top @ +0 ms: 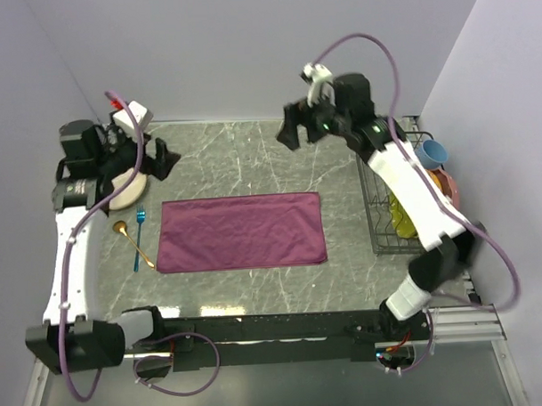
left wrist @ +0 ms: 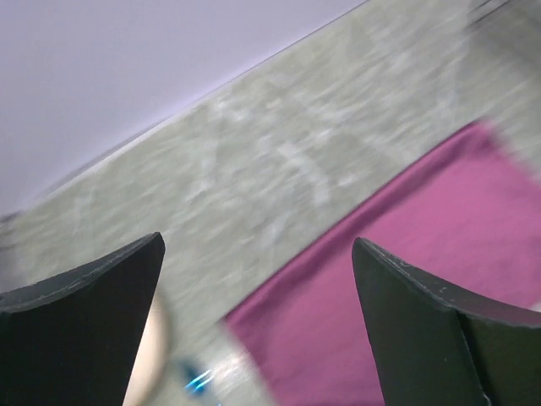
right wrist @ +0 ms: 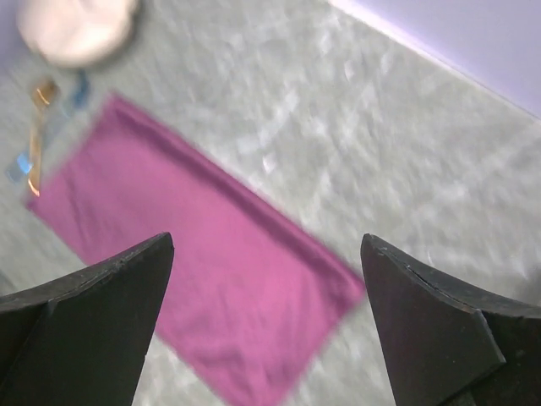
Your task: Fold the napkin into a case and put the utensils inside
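The maroon-purple napkin [top: 241, 231] lies flat on the marble table as a wide rectangle, also visible in the left wrist view [left wrist: 406, 279] and the right wrist view [right wrist: 211, 271]. Just left of it lie the utensils: a blue fork [top: 140, 227] and a gold spoon [top: 132, 243], side by side. My left gripper [top: 165, 160] hangs open above the table's far left, near the plate, with nothing between its fingers [left wrist: 258, 241]. My right gripper [top: 297, 135] is raised over the far middle, open and empty [right wrist: 267, 238]. Both wrist views are motion-blurred.
A cream plate [top: 128, 190] sits at the far left beside the left gripper. A black wire dish rack [top: 382, 208] along the right edge holds a blue cup [top: 432, 151] and other dishes. Walls close off the back and both sides.
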Robot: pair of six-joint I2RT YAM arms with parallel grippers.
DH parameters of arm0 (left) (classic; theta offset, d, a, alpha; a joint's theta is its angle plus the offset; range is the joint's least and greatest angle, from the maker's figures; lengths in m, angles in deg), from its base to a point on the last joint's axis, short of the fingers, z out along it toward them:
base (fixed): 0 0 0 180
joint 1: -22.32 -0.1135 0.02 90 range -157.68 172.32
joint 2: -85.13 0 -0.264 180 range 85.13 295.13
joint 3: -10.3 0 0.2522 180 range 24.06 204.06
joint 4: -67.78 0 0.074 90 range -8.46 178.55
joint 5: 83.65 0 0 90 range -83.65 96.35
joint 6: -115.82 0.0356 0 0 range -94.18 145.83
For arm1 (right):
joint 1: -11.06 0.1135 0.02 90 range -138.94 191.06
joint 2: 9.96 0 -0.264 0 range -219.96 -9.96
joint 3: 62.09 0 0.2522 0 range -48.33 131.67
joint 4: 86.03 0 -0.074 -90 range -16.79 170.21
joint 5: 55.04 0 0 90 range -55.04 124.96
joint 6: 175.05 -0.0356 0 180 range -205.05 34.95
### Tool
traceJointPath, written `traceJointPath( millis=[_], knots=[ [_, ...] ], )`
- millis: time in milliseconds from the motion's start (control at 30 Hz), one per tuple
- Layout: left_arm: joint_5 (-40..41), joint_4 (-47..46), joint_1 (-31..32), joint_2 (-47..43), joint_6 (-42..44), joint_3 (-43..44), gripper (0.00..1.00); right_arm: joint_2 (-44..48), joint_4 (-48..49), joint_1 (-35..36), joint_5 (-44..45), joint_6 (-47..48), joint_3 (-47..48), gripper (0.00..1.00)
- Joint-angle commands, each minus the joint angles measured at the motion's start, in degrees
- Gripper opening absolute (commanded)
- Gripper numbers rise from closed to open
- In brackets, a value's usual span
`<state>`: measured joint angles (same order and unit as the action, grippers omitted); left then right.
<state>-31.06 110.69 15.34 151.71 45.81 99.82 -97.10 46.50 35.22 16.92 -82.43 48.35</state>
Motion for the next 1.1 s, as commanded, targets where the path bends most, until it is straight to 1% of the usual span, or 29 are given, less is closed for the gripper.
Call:
traceJointPath(
  millis=[0,33,67,100,133,167,200,233,267,333,367,433,467,533,600,667,867,1067],
  knots=[
    [-7.5,-7.7,4.7,8.5,-19.1,0.4,0.99,-14.9,1.6,-1.2,-18.1,-10.5,10.7,1.00],
    [-8.2,-8.3,6.4,10.1,-22.3,0.3,0.99,-16.6,1.1,-1.1,-20.3,-12.3,11.2,1.00],
    [-8.8,-9.8,6.6,12.4,-27.1,-0.7,0.99,-19.1,3.0,-0.8,-22.0,-17.3,9.7,1.00],
    [-9.0,-12.6,8.3,13.3,-30.1,-2.1,0.99,-20.0,4.7,-0.7,-23.6,-19.7,8.3,1.00],
    [-9.5,-15.6,9.3,14.8,-33.3,-5.4,0.99,-20.7,6.8,-0.5,-26.7,-24.0,6.6,1.00],
    [-10.4,-22.0,9.8,15.8,-39.6,-7.1,0.99,-21.8,11.3,-0.1,-27.7,-26.1,3.2,1.00],
    [-11.1,-23.9,10.3,17.3,-42.3,-8.3,0.99,-22.4,13.1,0.3,-29.0,-28.0,1.8,1.00],
    [-13.5,-24.9,11.5,21.0,-44.5,-9.1,0.99,-23.2,14.5,0.4,-30.8,-29.8,0.8,1.00],
    [-14.6,-27.6,12.1,23.0,-48.3,-9.3,0.99,-24.8,17.4,1.0,-32.0,-33.5,-0.9,1.00],
    [-17.7,-31.4,13.7,27.8,-51.6,-10.5,0.99,-26.2,20.3,1.9,-33.2,-36.7,-2.7,1.00],
    [-18.7,-33.6,14.0,29.1,-54.2,-11.0,0.99,-27.4,23.5,1.9,-34.8,-39.9,-4.4,1.00],
    [-19.5,-38.4,14.7,33.4,-56.0,-11.8,0.99,-28.4,28.1,2.0,-36.1,-45.2,-7.4,1.00],
    [-21.4,-39.4,14.8,35.3,-57.9,-11.7,0.99,-29.8,32.4,2.0,-37.6,-46.5,-7.8,1.00],
    [-23.2,-42.7,14.8,40.3,-59.9,-10.9,0.99,-32.7,34.6,2.2,-38.6,-48.5,-7.4,1.00],
    [-25.1,-47.7,14.8,42.7,-63.0,-11.2,0.99,-34.6,37.3,2.2,-39.7,-49.7,-7.1,1.00],
    [-25.6,-50.0,14.8,45.2,-65.2,-11.0,0.99,-36.9,39.5,2.1,-40.3,-50.8,-7.2,1.00],
    [-26.6,-47.7,14.7,50.5,-62.7,-8.6,0.99,-40.9,41.4,1.5,-40.0,-50.6,-8.6,1.00],
    [-27.1,-47.4,13.8,53.9,-61.5,-9.1,0.99,-43.3,42.2,-0.1,-38.0,-51.0,-10.6,1.00]
  ],
)
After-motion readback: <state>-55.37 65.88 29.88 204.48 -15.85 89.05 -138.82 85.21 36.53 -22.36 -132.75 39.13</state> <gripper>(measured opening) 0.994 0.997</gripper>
